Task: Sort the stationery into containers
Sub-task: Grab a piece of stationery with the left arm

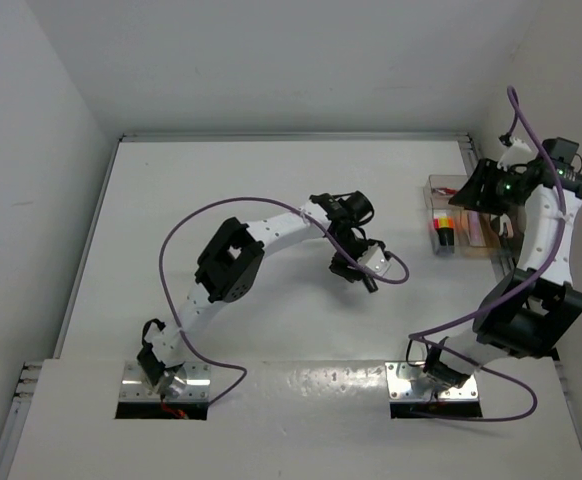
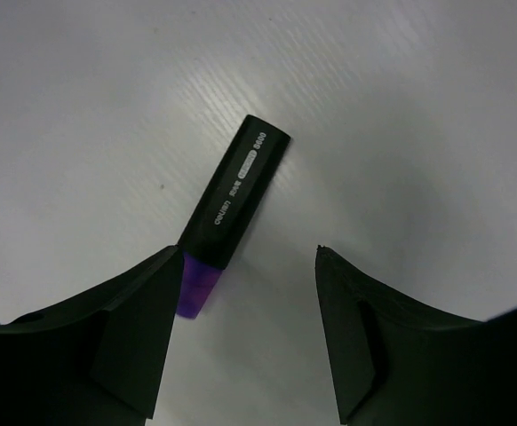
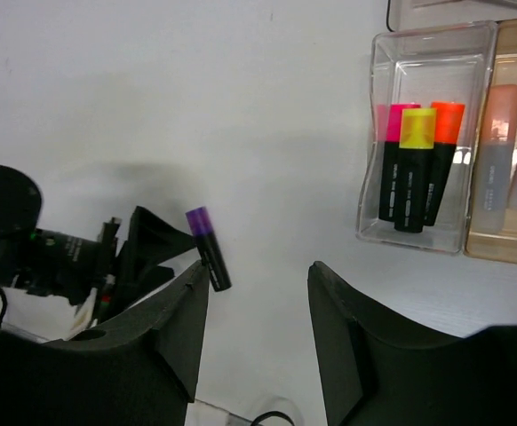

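A black highlighter with a purple cap (image 2: 236, 191) lies flat on the white table. My left gripper (image 2: 248, 250) is open just above it, and the purple cap touches or nearly touches the left finger (image 2: 143, 311). The highlighter also shows in the right wrist view (image 3: 208, 250). A clear tray (image 3: 378, 133) holds three highlighters with pink, yellow (image 3: 414, 164) and orange caps. My right gripper (image 3: 258, 266) is open and empty, raised near the trays. In the top view the left gripper (image 1: 359, 275) is mid-table and the right gripper (image 1: 468, 196) is by the clear tray (image 1: 441, 185).
A second, amber-tinted tray (image 3: 507, 253) next to the clear one holds pale markers (image 3: 498, 146). The edge of another clear container (image 3: 436, 11) shows beyond them. White walls close the table at the back and right. Purple cables loop from both arms.
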Robot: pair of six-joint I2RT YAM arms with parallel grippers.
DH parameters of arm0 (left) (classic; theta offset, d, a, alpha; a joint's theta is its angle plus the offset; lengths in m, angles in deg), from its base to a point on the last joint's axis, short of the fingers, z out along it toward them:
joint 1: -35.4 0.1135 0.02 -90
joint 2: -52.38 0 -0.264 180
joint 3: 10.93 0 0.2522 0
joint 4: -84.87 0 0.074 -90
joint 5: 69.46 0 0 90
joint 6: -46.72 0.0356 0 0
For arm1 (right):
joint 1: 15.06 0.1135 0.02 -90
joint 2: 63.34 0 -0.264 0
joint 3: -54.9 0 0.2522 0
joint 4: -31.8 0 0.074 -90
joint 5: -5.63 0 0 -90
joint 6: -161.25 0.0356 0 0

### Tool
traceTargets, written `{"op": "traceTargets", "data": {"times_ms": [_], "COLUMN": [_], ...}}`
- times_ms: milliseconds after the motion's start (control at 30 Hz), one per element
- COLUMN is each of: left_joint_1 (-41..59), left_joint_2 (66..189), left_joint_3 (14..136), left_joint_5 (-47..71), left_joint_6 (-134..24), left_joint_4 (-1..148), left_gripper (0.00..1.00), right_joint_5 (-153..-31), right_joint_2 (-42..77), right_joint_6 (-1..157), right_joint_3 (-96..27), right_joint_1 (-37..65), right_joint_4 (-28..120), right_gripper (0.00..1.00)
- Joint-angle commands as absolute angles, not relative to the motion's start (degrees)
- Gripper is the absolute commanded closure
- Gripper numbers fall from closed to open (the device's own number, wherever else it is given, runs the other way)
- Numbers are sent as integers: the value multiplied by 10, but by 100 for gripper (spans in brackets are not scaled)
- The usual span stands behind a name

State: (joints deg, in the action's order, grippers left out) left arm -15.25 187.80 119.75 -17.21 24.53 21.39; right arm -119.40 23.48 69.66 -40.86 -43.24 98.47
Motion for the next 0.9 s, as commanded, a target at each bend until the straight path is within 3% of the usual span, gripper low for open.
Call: {"op": "traceTargets", "data": {"times_ms": [0, 567, 733, 867], "left_joint_1": [-165, -172, -172, -171], "left_joint_2": [1890, 1935, 1949, 1957], "left_joint_3": [1221, 1234, 1246, 1252], "left_joint_5": [-179, -155, -150, -141], "left_joint_6": [305, 298, 300, 298], "left_joint_4": [190, 230, 234, 235], "left_gripper": [33, 32, 36, 47], "right_joint_5": [-1230, -1245, -1245, -1247], "right_joint_2": [226, 207, 206, 207], "right_joint_6": [705, 684, 682, 678], "right_joint_3": [-412, -411, -417, -421], "right_joint_1": [-437, -439, -441, -443], "right_joint_4": [998, 1022, 1025, 1031], "right_gripper": [52, 51, 52, 53]}}
